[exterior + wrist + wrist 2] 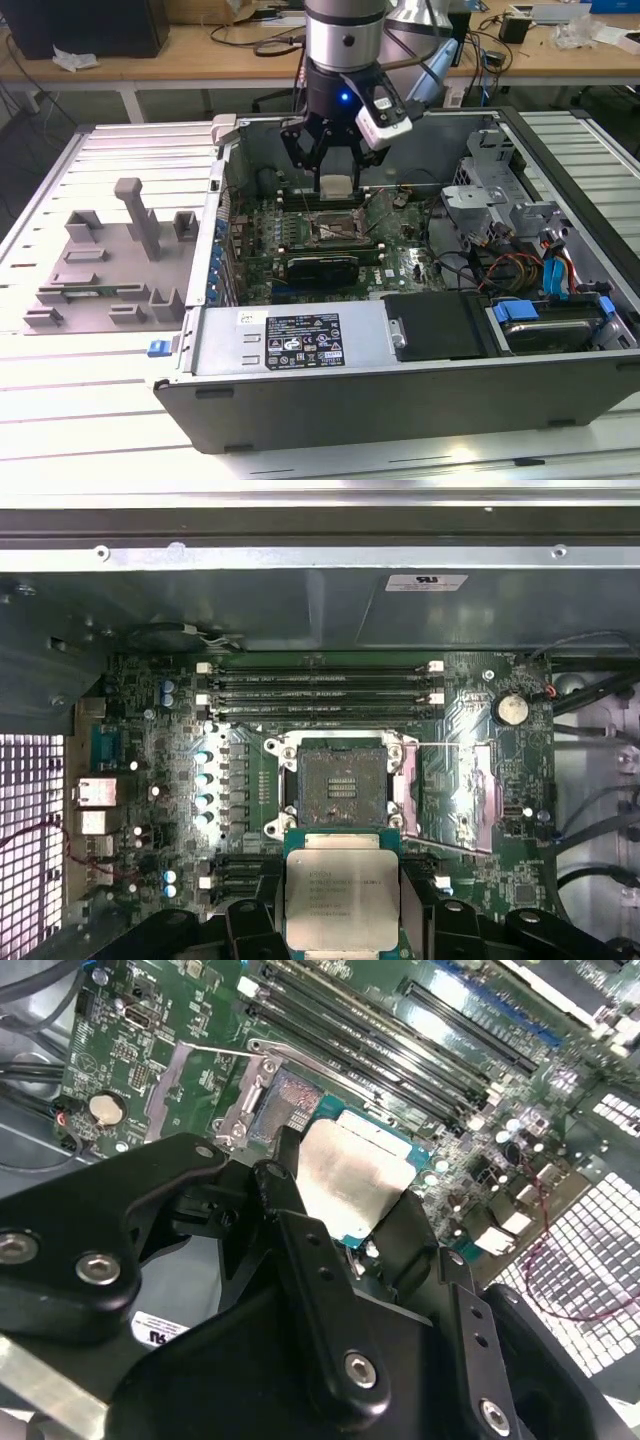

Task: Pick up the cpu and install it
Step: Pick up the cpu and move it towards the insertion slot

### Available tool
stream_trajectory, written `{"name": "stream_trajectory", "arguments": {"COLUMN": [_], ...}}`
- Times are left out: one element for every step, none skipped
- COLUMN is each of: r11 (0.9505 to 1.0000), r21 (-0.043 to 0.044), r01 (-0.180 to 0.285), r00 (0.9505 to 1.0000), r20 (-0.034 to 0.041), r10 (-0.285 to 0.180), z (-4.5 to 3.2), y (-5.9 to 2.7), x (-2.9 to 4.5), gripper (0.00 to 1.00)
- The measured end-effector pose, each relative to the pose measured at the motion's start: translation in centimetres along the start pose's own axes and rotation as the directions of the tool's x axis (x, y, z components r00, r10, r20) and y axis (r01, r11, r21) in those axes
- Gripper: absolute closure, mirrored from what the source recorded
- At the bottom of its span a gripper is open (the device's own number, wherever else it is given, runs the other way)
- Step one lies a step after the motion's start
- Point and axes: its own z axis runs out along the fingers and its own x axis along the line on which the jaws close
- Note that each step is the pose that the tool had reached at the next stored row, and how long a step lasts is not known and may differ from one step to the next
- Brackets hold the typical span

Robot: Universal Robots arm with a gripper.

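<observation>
The claw (pixel 340 918) grips the cpu (pixel 342 885) by two opposite edges, with black fingers (pixel 262 908) pressed to either side and the silvery plate facing the camera. The chip is held clear of the green motherboard (pixel 160 770) and the open socket (pixel 340 785). The socket's metal load plate (pixel 452 795) lies swung out flat alongside. Beyond the socket run long memory slots (pixel 320 685), a coin battery (pixel 511 709) near their end, and the grey case wall (pixel 300 600) rises behind.

a slatted metal table (pixel 100 420) lies pale, its near edge washed in bright light. behind its far edge runs a wooden desk (pixel 180 60) strewn with cables (pixel 260 35).
</observation>
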Motion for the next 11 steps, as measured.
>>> {"name": "stream_trajectory", "arguments": {"r11": [1.0000, 1.0000, 1.0000, 1.0000, 1.0000, 1.0000, 1.0000, 1.0000, 1.0000, 1.0000, 1.0000], "r21": [0.0002, 0.0002, 0.0003, 0.0001, 0.0002, 0.0001, 0.0001, 0.0002, 0.0003, 0.0002, 0.0002], "r01": [0.000, 0.000, 0.000, 0.000, 0.000, 0.000, 0.000, 0.000, 0.000, 0.000, 0.000], "r00": [1.0000, 1.0000, 1.0000, 1.0000, 1.0000, 1.0000, 1.0000, 1.0000, 1.0000, 1.0000, 1.0000], "r20": [-0.0002, -0.0002, -0.0002, -0.0001, -0.0001, -0.0001, -0.0001, -0.0002, -0.0002, -0.0002, -0.0002], "r10": [0.000, 0.000, 0.000, 0.000, 0.000, 0.000, 0.000, 0.000, 0.000, 0.000, 0.000], "z": [0.32, 0.53, 0.68, 1.01, 1.27, 1.46, 1.58, 1.77, 1.93, 2.11, 2.31], "y": [0.10, 0.19, 0.27, 0.44, 0.58, 0.68, 0.73, 0.79, 0.83, 0.88, 0.93], "x": [0.00, 0.00, 0.00, 0.00, 0.00, 0.00, 0.01, 0.01, 0.01, 0.01, 0.01], "gripper": [0.45, 0.45, 0.45, 0.45, 0.45, 0.45, 0.45, 0.45, 0.45, 0.45, 0.45]}}
